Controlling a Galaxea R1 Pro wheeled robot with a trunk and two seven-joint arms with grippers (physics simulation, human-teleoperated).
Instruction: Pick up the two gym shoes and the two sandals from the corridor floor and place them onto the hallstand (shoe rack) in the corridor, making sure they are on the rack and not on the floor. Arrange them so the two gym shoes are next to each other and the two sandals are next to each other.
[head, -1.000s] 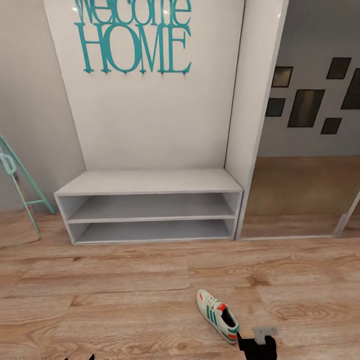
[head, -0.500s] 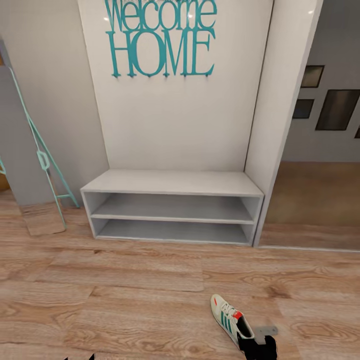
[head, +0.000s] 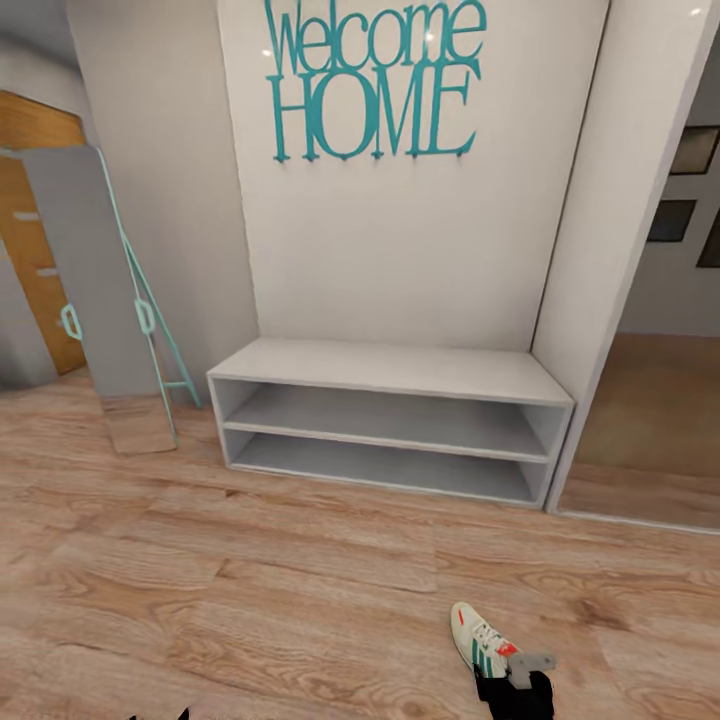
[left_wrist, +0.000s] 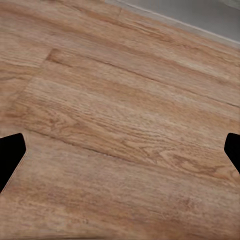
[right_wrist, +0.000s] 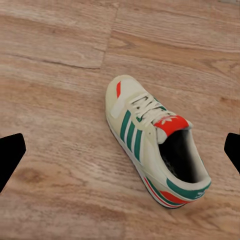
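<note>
Near my right gripper (right_wrist: 120, 152), jaws spread wide, one gym shoe (right_wrist: 155, 142) lies on the corridor floor (head: 250, 600). My left gripper (left_wrist: 120, 155) hangs equally open over bare planks.

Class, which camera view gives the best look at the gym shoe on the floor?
The right wrist view: the whole gym shoe shows, laces and stripes clear. In the head view its heel is hidden behind the right arm. The left wrist view looks at bare floor.

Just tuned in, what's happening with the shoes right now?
One gym shoe lies upright on the wood floor, in front of the white two-shelf bench. The right gripper hangs open above the shoe, not touching it. The left gripper is open over bare planks. Nothing sits on the bench.
</note>
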